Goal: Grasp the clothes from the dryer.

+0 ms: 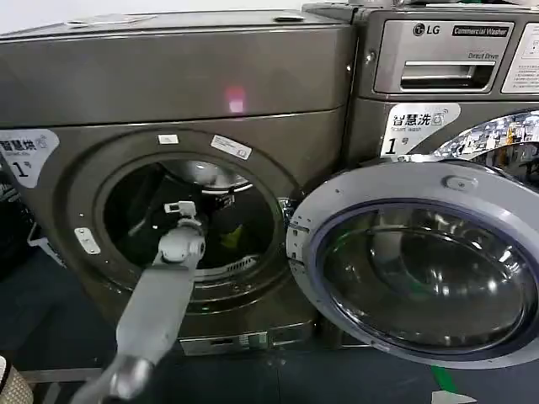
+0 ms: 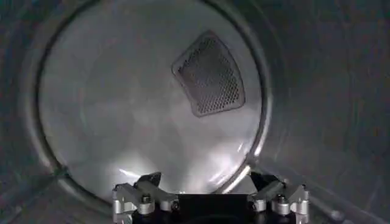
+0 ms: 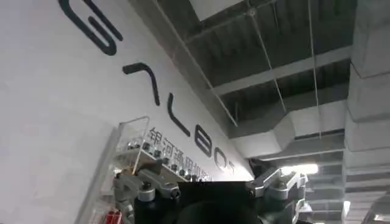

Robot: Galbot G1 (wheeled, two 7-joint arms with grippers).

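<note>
Now the left gripper is inside the dryer, jaws spread and holding nothing. Low in the drum, the clothes look soft, light and floppy, so pinching a bunched fold should work best.

Drum interior seen past the left gripper

A perforated vent panel is seen ahead on the round rear wall; the jaws are spread.

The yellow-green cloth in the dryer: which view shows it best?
The head view: the yellow-green cloth lies low in the dryer drum, right of the left gripper reaching in. The left wrist view faces the drum's back wall, no cloth. The right wrist view faces a wall and ceiling.
</note>
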